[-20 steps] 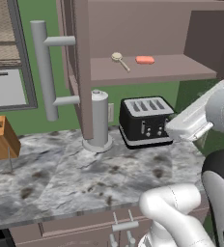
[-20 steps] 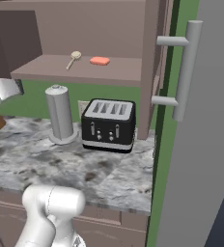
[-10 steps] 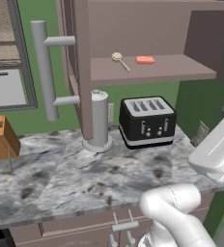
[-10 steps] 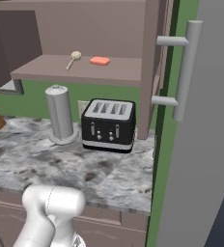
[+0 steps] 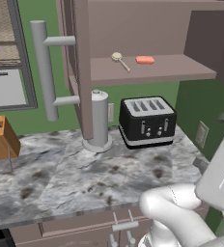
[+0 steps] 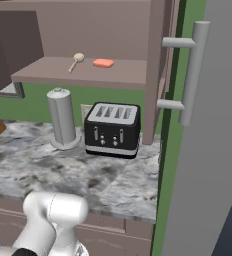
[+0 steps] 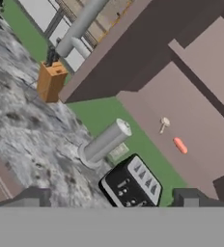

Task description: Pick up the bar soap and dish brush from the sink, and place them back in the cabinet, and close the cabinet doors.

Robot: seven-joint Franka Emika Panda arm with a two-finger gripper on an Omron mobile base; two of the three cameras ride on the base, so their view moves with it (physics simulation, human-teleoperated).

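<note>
Two fingertips: gripper (image 7: 109, 198) spread wide, nothing between them; small dark blocky tips at the bottom of the hand view.
Arm: white, glossy, rounded links; elbow low in front of the counter (image 5: 61, 178) in both base views, a flat white link at the right edge of the left base view. Hand view is rolled, counter runs diagonally.
Soap (image 5: 144, 60): salmon-pink rounded block, lying flat on the cabinet (image 6: 88, 30) shelf, long axis along the shelf edge.
Brush (image 5: 119, 60): cream, round head, thin straight handle; flat on the same shelf just left of soap, apart from it. Head toward the back wall, handle angled to the front and toward soap.
Doors: mauve-brown, both swung open; left door (image 5: 75, 58) edge-on with grey cylindrical bar handle (image 5: 42, 67), right door (image 6: 208, 150) close to the right base camera, bar handle (image 6: 190, 70) upright.
Toaster (image 5: 147, 120): black, boxy, four slots, on counter under the shelf.
Canister (image 5: 99, 120): grey upright cylinder on a round base, just left of toaster.
Counter: grey marbled stone.
Block (image 5: 2, 137): orange wood, far left of counter.
</note>
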